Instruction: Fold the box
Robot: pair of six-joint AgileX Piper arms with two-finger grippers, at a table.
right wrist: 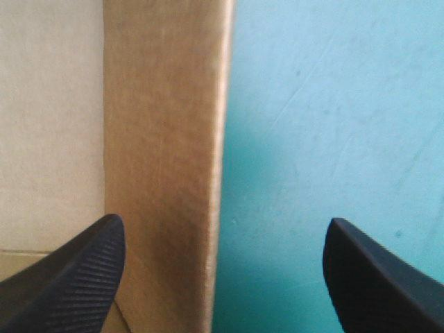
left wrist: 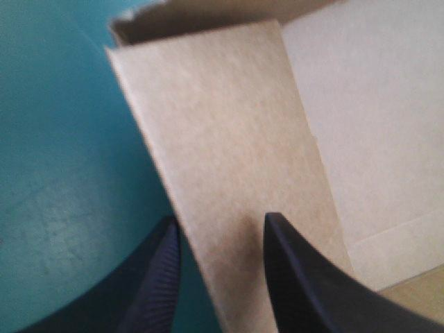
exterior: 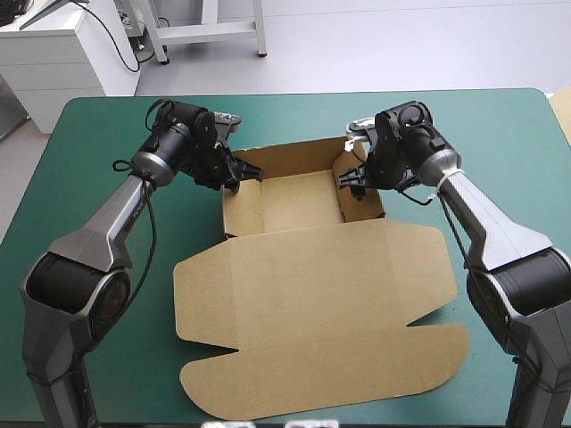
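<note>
1. High view — the brown box (exterior: 312, 276) lies in the middle of the teal-green surface (exterior: 500, 125). Its tray (exterior: 299, 198) is at the far end with walls raised, and its lid (exterior: 321, 357) is spread flat toward the near edge.
2. The left arm (exterior: 107, 223) reaches in to the tray's left wall (exterior: 230, 212), and the right arm (exterior: 486, 223) reaches to the right wall (exterior: 370, 203).
3. Left wrist view: the left jaws are part open around the left wall (left wrist: 229, 159), with one black finger on each side and the board not pinched between them.
4. Right wrist view: the right jaws stand wide apart, straddling the upright right wall (right wrist: 163, 159). The wall is close to the finger on the tray's inner side — the other finger hangs well apart, over bare teal-green surface (right wrist: 333, 125).
</note>
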